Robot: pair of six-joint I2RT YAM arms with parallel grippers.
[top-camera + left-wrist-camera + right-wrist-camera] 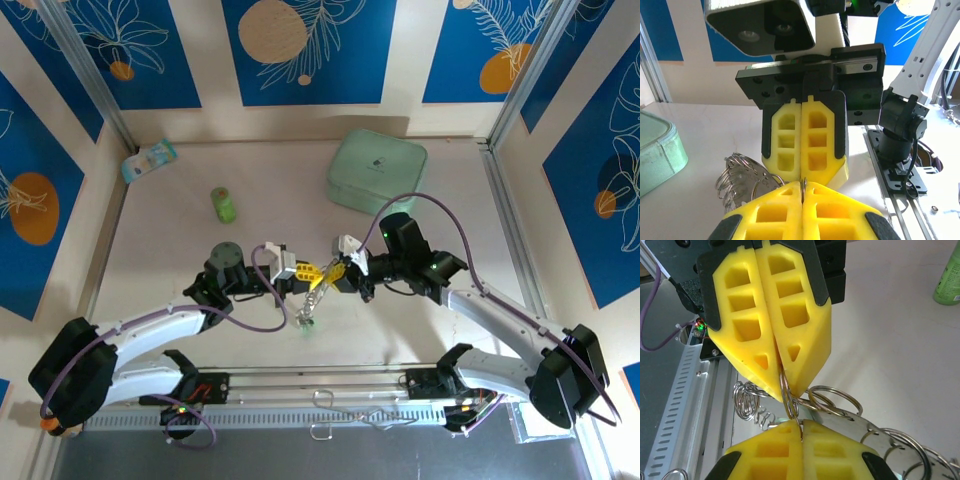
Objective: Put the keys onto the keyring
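You had left gripper (298,268) and right gripper (338,272) both clamped on the keyring (789,404) over mid-table, keys (307,322) below. Risk: opposing pulls could bend it or make it slip.

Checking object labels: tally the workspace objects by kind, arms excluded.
Mint-green case: 1
Green cylinder: 1
Pale blue packet: 1
Keyring cluster: 1
Total: 4
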